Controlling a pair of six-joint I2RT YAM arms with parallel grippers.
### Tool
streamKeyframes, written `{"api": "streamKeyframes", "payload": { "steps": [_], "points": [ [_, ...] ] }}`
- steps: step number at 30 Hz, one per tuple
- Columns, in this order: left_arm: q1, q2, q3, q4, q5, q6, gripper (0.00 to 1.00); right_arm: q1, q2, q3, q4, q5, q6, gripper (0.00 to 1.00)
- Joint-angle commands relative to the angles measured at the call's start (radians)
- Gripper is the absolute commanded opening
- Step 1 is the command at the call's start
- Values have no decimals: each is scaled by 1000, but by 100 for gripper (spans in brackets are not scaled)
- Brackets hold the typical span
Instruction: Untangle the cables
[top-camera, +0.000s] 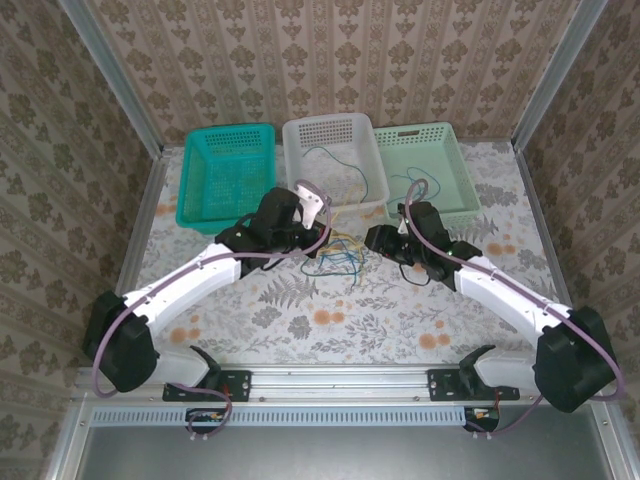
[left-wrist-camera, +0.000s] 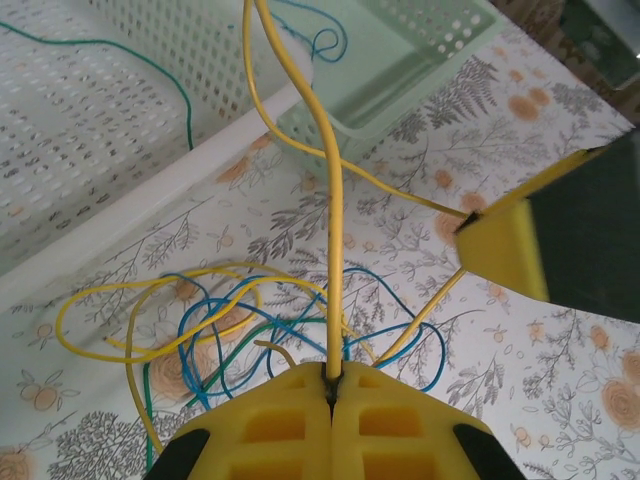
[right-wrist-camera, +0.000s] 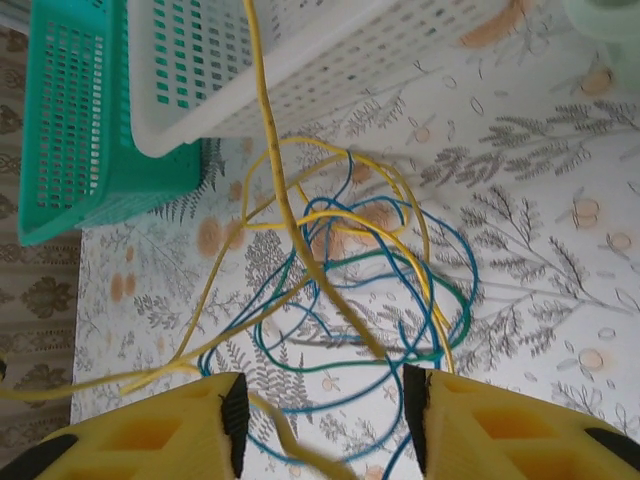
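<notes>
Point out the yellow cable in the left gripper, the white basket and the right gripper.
yellow cable (left-wrist-camera: 336, 250), left wrist view, straight stretch above the shut left gripper (left-wrist-camera: 330, 385).
white basket (right-wrist-camera: 330, 70), right wrist view, perforated side wall.
right gripper (right-wrist-camera: 325, 420), right wrist view, midway between its open fingertips.

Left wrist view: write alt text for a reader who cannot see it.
The left gripper is shut on one yellow cable, which runs straight up from it towards the top edge. Behind, a tangle of yellow, blue and green cables lies on the floral table, beside a white basket and a pale green basket.
</notes>
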Motion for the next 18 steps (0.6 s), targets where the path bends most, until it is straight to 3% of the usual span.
{"api": "streamKeyframes", "payload": {
  "steps": [1, 7, 13, 18],
  "points": [
    [-14, -41, -29, 72, 10, -18, 0, 1, 45, 6, 110, 30, 72, 42],
    [-18, -115, -105, 153, -100, -53, 0, -2, 53, -68, 212, 40, 192, 2],
    [-18, -214, -263, 412, -246, -162, 0, -23, 32, -230, 418, 25, 374, 0],
    [-18, -240, -357, 596, -282, -254, 0, -30, 58, -311, 586, 18, 472, 0]
  ]
}}
